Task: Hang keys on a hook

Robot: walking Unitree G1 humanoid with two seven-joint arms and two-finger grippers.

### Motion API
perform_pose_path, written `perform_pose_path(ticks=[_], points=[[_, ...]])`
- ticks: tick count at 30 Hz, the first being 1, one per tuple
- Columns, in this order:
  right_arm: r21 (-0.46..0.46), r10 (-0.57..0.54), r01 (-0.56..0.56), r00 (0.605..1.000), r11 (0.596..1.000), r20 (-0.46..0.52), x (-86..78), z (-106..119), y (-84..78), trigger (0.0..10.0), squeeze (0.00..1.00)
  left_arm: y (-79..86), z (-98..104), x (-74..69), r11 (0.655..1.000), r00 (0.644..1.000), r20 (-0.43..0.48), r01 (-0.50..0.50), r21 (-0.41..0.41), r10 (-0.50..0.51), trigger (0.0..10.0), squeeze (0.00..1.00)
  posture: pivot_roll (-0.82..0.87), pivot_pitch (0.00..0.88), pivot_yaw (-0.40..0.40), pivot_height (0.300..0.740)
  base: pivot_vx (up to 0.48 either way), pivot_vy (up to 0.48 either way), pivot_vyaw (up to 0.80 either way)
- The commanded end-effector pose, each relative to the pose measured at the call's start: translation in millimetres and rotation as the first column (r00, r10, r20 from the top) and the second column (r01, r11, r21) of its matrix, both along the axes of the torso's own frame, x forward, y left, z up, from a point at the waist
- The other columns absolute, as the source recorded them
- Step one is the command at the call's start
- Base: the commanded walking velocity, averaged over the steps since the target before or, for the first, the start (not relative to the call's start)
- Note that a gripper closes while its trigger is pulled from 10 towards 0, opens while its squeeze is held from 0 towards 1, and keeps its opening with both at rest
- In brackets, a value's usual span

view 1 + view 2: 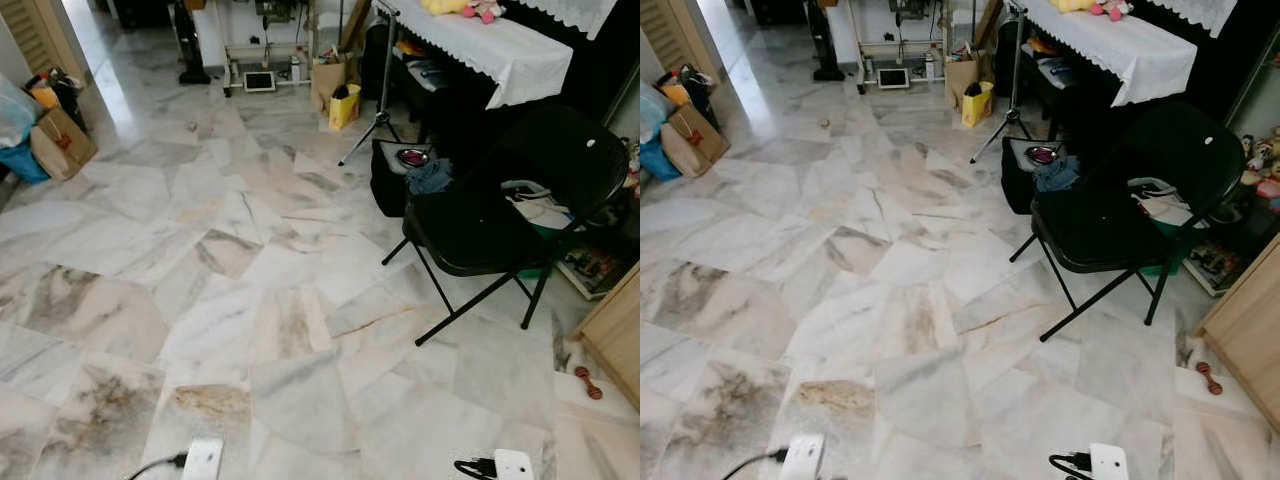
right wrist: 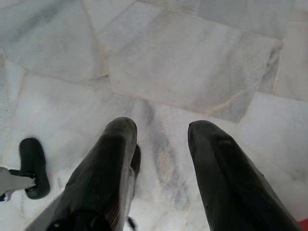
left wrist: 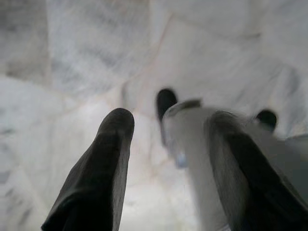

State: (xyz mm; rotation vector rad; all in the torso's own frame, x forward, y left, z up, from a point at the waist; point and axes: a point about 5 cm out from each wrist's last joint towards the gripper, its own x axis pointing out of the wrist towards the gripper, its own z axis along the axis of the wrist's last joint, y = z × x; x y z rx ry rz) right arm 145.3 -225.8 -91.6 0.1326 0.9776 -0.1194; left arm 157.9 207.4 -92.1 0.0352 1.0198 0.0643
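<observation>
Both grippers down, fingers apart.

- Beneath both claws, the floor is polished marble, glossy, with grey and rusty veins.
- The left gripper has matt black, rubbery-looking fingers, spread apart over the pale stone.
- The right gripper has fingers of the same black finish with a slight sheen, likewise spread.
- Ahead of the right gripper, the folding chair has a smooth black seat on thin dark metal legs.
- Farther beyond it, a white tablecloth looks like soft cloth with a lacy edge.
- Off to the right gripper's side, the cabinet is pale, matt wood.
</observation>
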Motion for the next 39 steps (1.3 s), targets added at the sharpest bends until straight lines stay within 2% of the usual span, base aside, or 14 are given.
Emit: perform_pose_path(ticks=[1,4,7,11,16,19,20,21,22,24,27,32,36,39], points=[[0.012,-0.019,0.019,1.000,1.000,-0.012,-2.2,-1.5,1.7,10.0,0.00,12.5,0.6,-4.9,0.998,0.999,-0.018,0.041,0.040,-0.040,10.0,0.00,0.10,0.000,-0.029,0.740,0.000,0.000,0.00],[0.016,-0.034,0.034,0.999,0.999,-0.013,-2.4,-2.0,3.0,10.0,0.00,24.4,1.8,-9.1,0.998,0.999,-0.021,0.034,0.057,-0.032,10.0,0.00,0.09,0.000,-0.011,0.740,0.000,0.000,0.00],[0.014,-0.027,0.027,0.999,1.000,-0.023,-3.4,-2.8,4.3,10.0,0.00,21.6,1.7,-7.7,0.998,1.000,-0.014,0.021,0.053,-0.021,10.0,0.00,0.08,0.000,0.000,0.740,0.000,0.000,-0.52],[0.013,-0.038,0.039,0.999,0.999,-0.033,-6.1,-4.3,6.2,10.0,0.00,-10.4,-1.0,2.3,1.000,1.000,0.002,-0.015,0.018,0.015,10.0,0.00,0.06,0.000,0.017,0.740,0.000,0.000,-0.77],[0.013,-0.026,0.026,0.999,1.000,-0.045,-8.6,-5.4,7.1,10.0,0.00,-32.1,-1.9,6.5,1.000,1.000,0.012,-0.005,-0.012,0.005,10.0,0.00,0.06,0.000,0.015,0.740,0.000,0.000,-0.77],[0.014,-0.024,0.025,0.999,1.000,-0.048,-9.3,-5.7,7.3,10.0,0.00,-27.0,-1.5,5.8,1.000,1.000,0.018,-0.023,-0.013,0.023,10.0,0.00,0.07,0.000,0.014,0.740,0.000,0.000,-0.77],[0.014,-0.022,0.023,0.999,1.000,-0.049,-9.9,-5.9,7.5,10.0,0.00,-15.8,-0.8,3.9,0.999,0.999,0.024,-0.041,-0.008,0.041,10.0,0.00,0.07,0.000,0.015,0.740,0.000,0.000,-0.77],[0.014,-0.022,0.023,0.999,1.000,-0.049,-9.9,-5.9,7.5,10.0,0.00,-15.8,-0.8,3.9,0.999,0.999,0.024,-0.041,-0.008,0.041,10.0,0.00,0.07,0.000,0.015,0.740,0.000,0.000,-0.77],[0.014,-0.014,0.015,0.998,1.000,-0.053,-10.5,-6.2,7.6,10.0,0.00,4.5,0.8,-1.0,0.997,0.997,0.029,-0.076,-0.006,0.076,10.0,0.00,0.07,0.000,0.012,0.740,0.000,0.000,-0.77],[0.012,0.002,-0.001,0.998,1.000,-0.060,-11.0,-6.3,7.7,10.0,0.00,30.3,4.0,-8.2,0.994,0.994,0.029,-0.108,0.018,0.107,10.0,0.00,0.07,0.000,0.010,0.740,0.000,0.000,-0.77],[0.011,0.002,-0.002,0.998,1.000,-0.061,-11.4,-6.5,7.5,10.0,0.00,42.8,6.0,-12.1,0.990,0.989,0.029,-0.144,0.015,0.143,10.0,0.00,0.07,0.000,0.009,0.740,0.000,0.000,-0.77],[0.010,-0.003,0.004,0.998,1.000,-0.064,-12.1,-6.7,7.1,10.0,0.00,23.9,3.8,-3.1,0.984,0.984,0.031,-0.174,-0.020,0.175,10.0,0.00,0.07,0.000,0.012,0.740,0.000,0.000,-0.77],[0.009,-0.005,0.006,0.998,1.000,-0.066,-12.4,-6.7,6.6,10.0,0.00,0.9,4.8,11.4,0.993,0.993,0.044,-0.110,-0.032,0.111,10.0,0.00,0.07,0.000,0.011,0.740,0.000,-0.360,-0.77],[0.009,-0.006,0.007,0.998,1.000,-0.064,-11.6,-6.4,6.3,10.0,0.00,-4.2,5.9,16.2,0.989,0.989,0.054,-0.138,-0.056,0.141,10.0,0.00,0.07,0.000,0.009,0.740,0.000,-0.480,-0.77]])
